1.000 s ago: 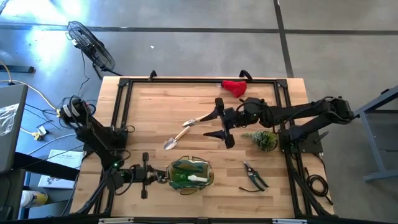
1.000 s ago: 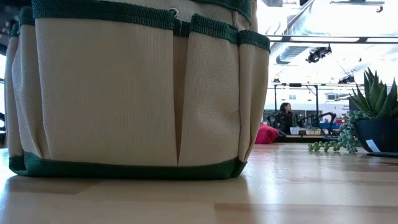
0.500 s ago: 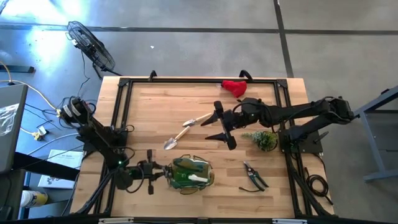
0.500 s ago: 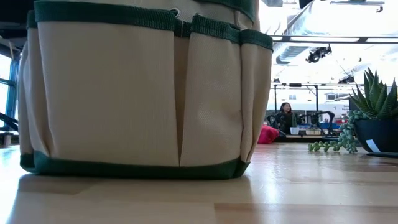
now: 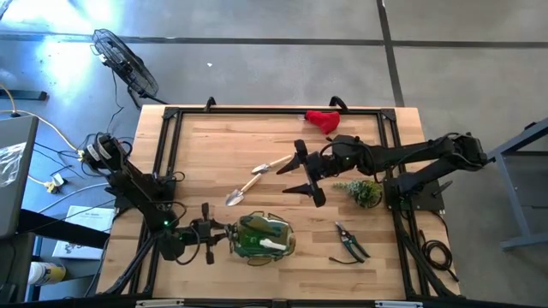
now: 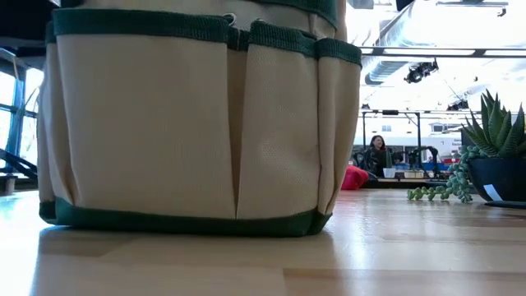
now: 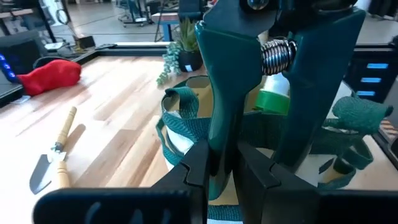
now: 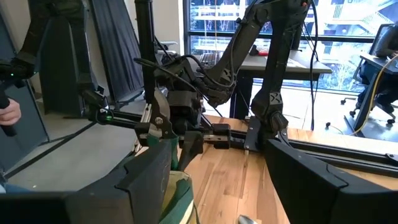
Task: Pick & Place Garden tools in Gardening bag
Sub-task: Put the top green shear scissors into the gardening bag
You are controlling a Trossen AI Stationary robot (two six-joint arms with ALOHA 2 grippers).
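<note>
Your left gripper (image 5: pixel 224 237), clamped on green-handled shears at the gardening bag, has dragged the bag slightly rightward along the near edge. Right gripper (image 5: pixel 301 174) hangs open beside the trowels (image 5: pixel 244 186); none newly bagged.

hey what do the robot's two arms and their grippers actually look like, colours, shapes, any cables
Both arms are black, jointed tube segments rising from black bases at the table's sides. The left gripper and right gripper have long, flat, angular dark jaws. In the left wrist view they look black, holding shears with glossy teal handles and a coiled metal spring. A small green light glows on the left arm. Black cables trail beside both bases.
</note>
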